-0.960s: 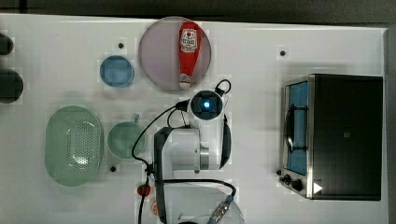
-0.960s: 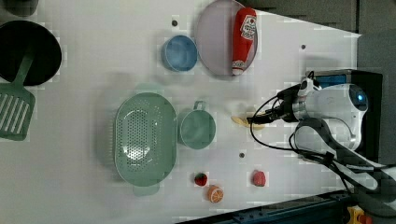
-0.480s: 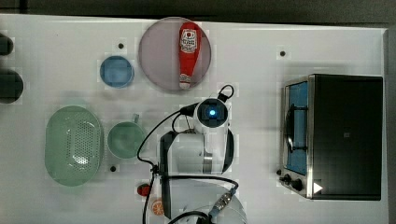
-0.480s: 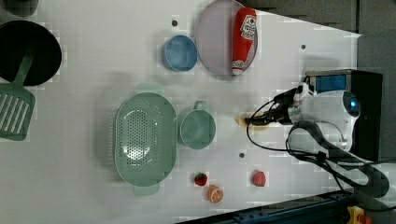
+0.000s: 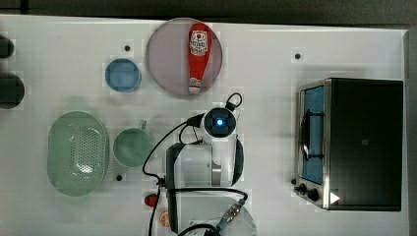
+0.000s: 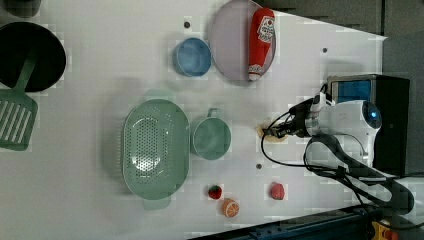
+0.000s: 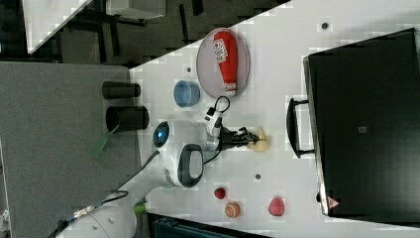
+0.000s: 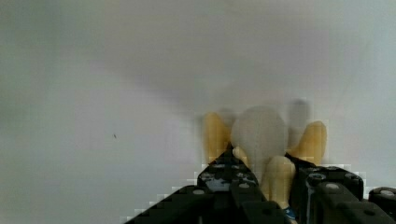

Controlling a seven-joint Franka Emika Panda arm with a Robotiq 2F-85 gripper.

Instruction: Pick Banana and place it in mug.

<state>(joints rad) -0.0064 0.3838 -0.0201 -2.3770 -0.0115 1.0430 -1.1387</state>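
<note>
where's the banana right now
The banana lies on the white table at the tip of the hand, to the left view's right of the green mug and below the plate with the ketchup bottle.

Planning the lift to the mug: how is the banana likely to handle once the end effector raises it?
The banana looks matte and plush, so it is probably soft, light, and not slippery. Its curved, lobed shape between the end effector fingers may let it twist. The mug opening looks barely wider than the banana, so it may catch on the rim.

One banana (image 7: 259,143), one mug (image 6: 212,138), one colander (image 6: 155,147).
</note>
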